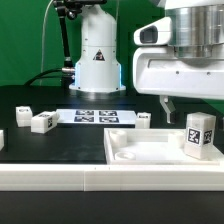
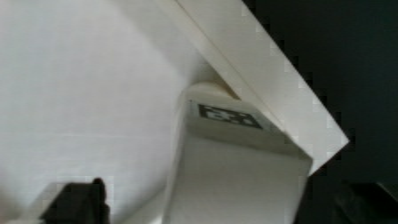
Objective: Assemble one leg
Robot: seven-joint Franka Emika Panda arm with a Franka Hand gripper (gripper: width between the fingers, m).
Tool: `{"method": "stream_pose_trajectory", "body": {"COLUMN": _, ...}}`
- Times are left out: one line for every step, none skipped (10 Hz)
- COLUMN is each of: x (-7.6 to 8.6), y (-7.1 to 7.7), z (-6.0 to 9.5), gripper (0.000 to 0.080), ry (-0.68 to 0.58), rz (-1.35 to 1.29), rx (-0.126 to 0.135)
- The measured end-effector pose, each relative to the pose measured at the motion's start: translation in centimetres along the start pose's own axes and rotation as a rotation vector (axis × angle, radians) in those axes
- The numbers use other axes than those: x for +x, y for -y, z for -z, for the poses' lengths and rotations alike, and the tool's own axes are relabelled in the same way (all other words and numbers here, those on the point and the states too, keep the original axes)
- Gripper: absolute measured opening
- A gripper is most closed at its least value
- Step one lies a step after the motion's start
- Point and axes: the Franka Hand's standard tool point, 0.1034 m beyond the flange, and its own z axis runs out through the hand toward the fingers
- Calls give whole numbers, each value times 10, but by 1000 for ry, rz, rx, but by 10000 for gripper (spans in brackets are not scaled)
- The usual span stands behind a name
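Black table point(image 1: 60, 145); spread gripper point(image 1: 168, 108) beside leg point(image 1: 200, 135).

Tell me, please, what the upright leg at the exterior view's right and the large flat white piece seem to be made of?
The leg looks like matte white plastic: even colour, crisp edges, no grain. Its tag seems a printed sticker. The large flat white piece looks like similar plastic, smooth, with soft highlights on its raised rim; painted wood cannot be excluded.
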Motion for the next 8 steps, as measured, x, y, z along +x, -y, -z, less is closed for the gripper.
{"method": "stream_pose_trajectory", "body": {"x": 0, "y": 1, "z": 1, "gripper": 646, "ry": -2, "rz": 139, "rx": -13}}
{"method": "stream_pose_trajectory", "body": {"x": -1, "y": 2, "z": 2, "gripper": 646, "ry": -7, "rz": 258, "rx": -30}}
{"method": "stream_pose_trajectory", "body": {"x": -2, "y": 5, "z": 4, "gripper": 649, "ry": -11, "rz": 362, "rx": -50}}
{"method": "stream_pose_trajectory", "body": {"x": -5, "y": 7, "z": 3, "gripper": 649, "ry": -21, "rz": 485, "rx": -73}}
{"method": "stream_pose_trajectory", "body": {"x": -7, "y": 8, "z": 2, "gripper": 649, "ry": -23, "rz": 577, "rx": -85}}
{"method": "stream_pose_trajectory", "body": {"x": -7, "y": 7, "z": 1, "gripper": 649, "ry": -20, "rz": 629, "rx": -87}}
{"method": "stream_pose_trajectory", "body": {"x": -7, "y": 6, "z": -1, "gripper": 649, "ry": -22, "rz": 708, "rx": -86}}
{"method": "stream_pose_trajectory", "body": {"x": -9, "y": 2, "z": -5, "gripper": 649, "ry": -20, "rz": 769, "rx": -87}}
